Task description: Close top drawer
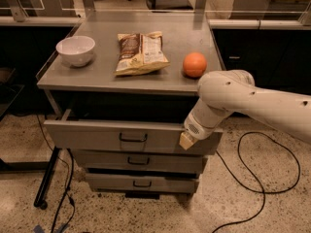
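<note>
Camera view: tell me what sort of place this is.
Probably a lab or office workroom: a metal cabinet with its top drawer open, a rolling chair behind, cables on the floor. The gripper is at the drawer's front.

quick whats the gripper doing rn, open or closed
Gripper: cannot be told; it is at the right end of the pulled-out top drawer front panel.

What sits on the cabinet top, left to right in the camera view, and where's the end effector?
On top: white bowl → chip bag → orange. The end effector is lower down, at the right end of the open top drawer front.
</note>
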`<state>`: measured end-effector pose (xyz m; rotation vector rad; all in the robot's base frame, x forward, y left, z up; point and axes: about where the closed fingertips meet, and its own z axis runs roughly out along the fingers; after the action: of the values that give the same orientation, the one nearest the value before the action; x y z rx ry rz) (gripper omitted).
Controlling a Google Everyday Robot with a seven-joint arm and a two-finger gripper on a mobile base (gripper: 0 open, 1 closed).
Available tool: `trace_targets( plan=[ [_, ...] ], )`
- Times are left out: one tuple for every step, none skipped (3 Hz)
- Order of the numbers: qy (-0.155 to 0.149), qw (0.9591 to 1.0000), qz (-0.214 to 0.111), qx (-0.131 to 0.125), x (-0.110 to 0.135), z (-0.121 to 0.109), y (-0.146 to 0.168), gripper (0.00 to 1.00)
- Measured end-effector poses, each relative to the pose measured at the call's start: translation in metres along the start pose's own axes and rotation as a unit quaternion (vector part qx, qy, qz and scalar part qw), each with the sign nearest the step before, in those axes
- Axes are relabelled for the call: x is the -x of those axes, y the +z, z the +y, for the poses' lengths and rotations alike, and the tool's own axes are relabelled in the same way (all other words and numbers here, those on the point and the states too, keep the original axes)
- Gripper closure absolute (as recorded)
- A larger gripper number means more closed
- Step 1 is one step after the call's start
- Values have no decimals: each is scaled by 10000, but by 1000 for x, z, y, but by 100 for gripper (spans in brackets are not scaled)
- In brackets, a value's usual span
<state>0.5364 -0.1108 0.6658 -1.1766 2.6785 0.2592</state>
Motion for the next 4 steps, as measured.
trace_targets(
  plan=[
    [0,10000,0,0,0,0,0,34],
    [0,10000,0,0,0,0,0,13],
    [-1,10000,1,1,0,0,0,0],
    [-1,10000,1,1,0,0,0,0]
  ],
)
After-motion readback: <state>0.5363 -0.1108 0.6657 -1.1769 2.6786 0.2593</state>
